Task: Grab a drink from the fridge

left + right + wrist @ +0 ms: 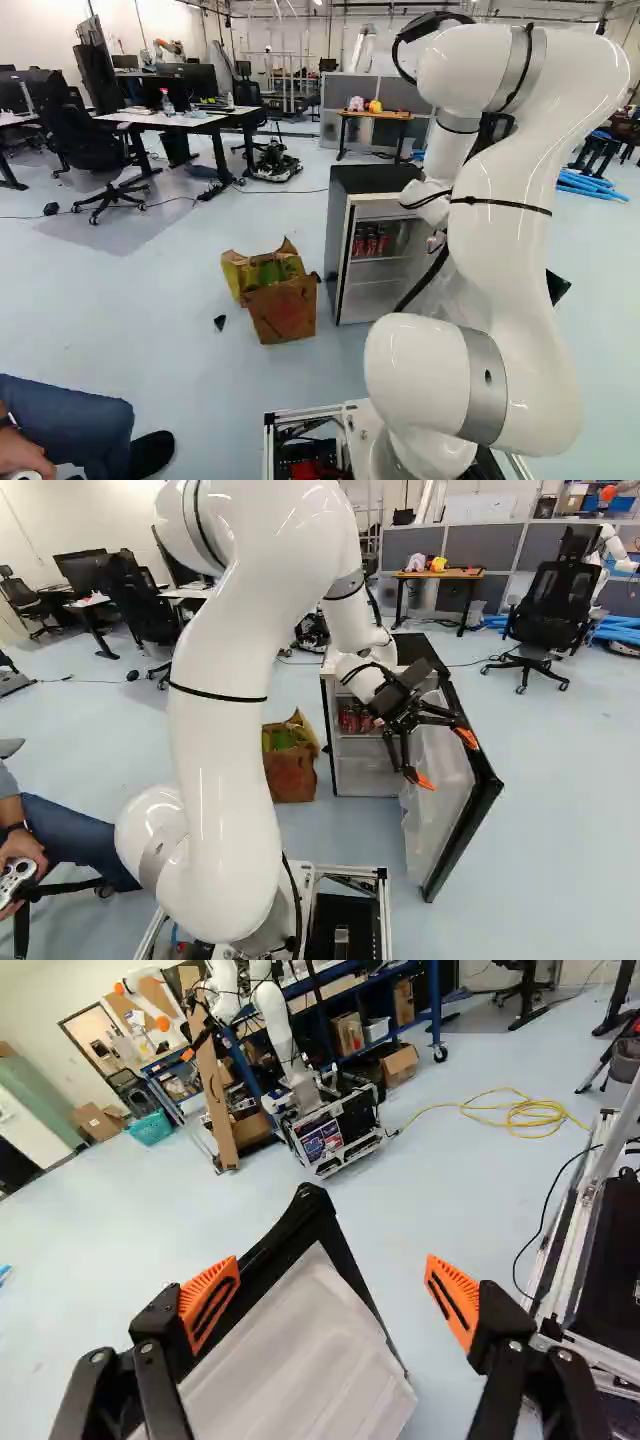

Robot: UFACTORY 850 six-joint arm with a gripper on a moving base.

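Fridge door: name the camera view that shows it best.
The right base view: the open door stands nearly whole. The wrist view catches only part; in the left base view the arm hides most.

Cans (371,243) seemingly on fridge shelf (378,260)

pale floor (90,300) | open fridge (340,235) | paper bag (285,312) beside it | yellow cable (497,1106)

This is a robot lab — a big white arm (205,750) is here, and another robot (275,1025) is near blue shelves (436,1005) with boxes (350,1033). There are desks (195,121), black screens (190,78) and rolling chairs (552,608) too.
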